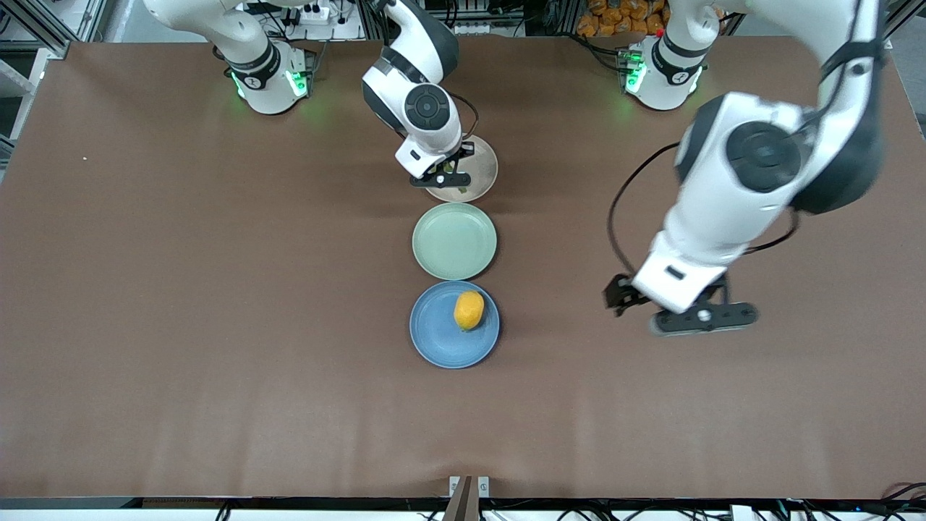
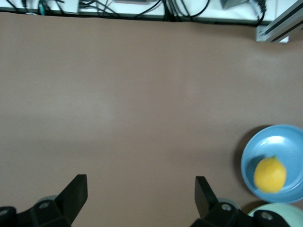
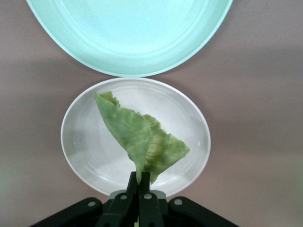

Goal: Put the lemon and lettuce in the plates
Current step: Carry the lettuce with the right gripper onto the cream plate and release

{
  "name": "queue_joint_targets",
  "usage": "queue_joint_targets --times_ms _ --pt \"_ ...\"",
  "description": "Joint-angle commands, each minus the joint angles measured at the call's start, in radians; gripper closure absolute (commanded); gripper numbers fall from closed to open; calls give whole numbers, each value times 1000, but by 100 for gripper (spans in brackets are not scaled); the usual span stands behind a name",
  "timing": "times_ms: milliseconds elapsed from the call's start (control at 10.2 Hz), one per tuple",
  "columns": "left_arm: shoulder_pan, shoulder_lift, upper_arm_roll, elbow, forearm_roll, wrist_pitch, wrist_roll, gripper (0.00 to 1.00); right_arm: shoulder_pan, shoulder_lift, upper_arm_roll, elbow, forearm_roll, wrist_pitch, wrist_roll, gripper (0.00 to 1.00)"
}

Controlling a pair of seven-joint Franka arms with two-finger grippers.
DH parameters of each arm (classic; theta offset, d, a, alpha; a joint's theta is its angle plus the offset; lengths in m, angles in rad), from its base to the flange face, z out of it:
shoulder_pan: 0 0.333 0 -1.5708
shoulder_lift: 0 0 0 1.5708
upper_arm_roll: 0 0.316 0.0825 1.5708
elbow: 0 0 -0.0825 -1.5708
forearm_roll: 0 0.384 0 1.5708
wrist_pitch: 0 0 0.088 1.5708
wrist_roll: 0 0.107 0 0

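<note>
The lemon lies in the bright blue plate, the plate nearest the front camera; both show in the left wrist view, the lemon in the plate. My right gripper is shut on the lettuce and holds it just over the pale beige-pink plate, which the right wrist view shows under the hanging leaf. My left gripper is open and empty over bare table toward the left arm's end, beside the blue plate.
A pale mint-green plate sits empty between the beige-pink plate and the blue one; it also shows in the right wrist view. The three plates form a line down the table's middle.
</note>
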Motion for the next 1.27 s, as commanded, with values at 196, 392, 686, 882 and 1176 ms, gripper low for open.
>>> queue_joint_targets --times_ms 196,392,686,882,1176 --pt "111 -147 -1 -37 -16 -160 117 0 15 46 -4 -5 4 37 25 96" --pt "172 -207 -8 -52 -22 -227 210 0 16 46 -4 -15 8 74 30 62" --pt "213 -321 -6 -145 -99 -240 212 0 16 29 -4 -16 8 74 39 0" --pt "231 -402 -12 -243 -123 -203 212 0 4 -32 -13 -12 2 48 39 0" --pt "231 -425 -15 -262 -123 -200 212 0 -63 -100 -84 -3 -44 16 30 0"
